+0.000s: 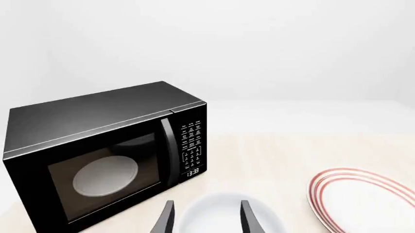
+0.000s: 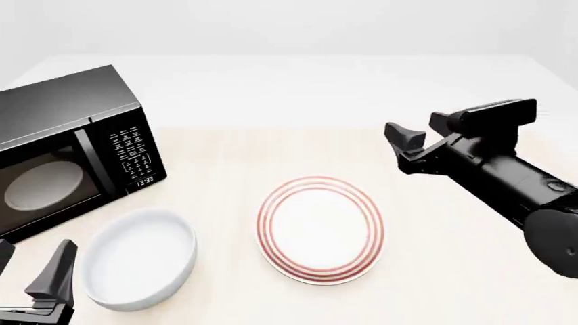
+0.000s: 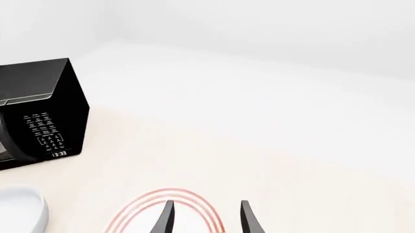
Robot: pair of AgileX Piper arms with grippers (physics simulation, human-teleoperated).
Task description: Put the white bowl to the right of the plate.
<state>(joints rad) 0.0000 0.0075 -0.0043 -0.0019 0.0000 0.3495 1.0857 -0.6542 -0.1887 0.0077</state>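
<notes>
The white bowl [image 2: 140,257] sits on the table at the front left, left of the plate [image 2: 321,229]. The plate is flat and red-ringed and lies at the table's middle. My left gripper [image 2: 27,271] is open and empty, just left of the bowl at the near edge. In the left wrist view the bowl [image 1: 227,216] shows past the open left gripper [image 1: 206,221], with the plate [image 1: 363,199] beside it. My right gripper [image 2: 423,132] is open and empty, raised behind and right of the plate. The right wrist view shows the plate [image 3: 139,213], the bowl's edge [image 3: 23,208] and the open right gripper [image 3: 206,221].
A black microwave [image 2: 63,156] with its door shut stands at the back left, behind the bowl. It also shows in the left wrist view [image 1: 104,155] and the right wrist view [image 3: 39,116]. Bare table [image 2: 470,271] lies right of the plate.
</notes>
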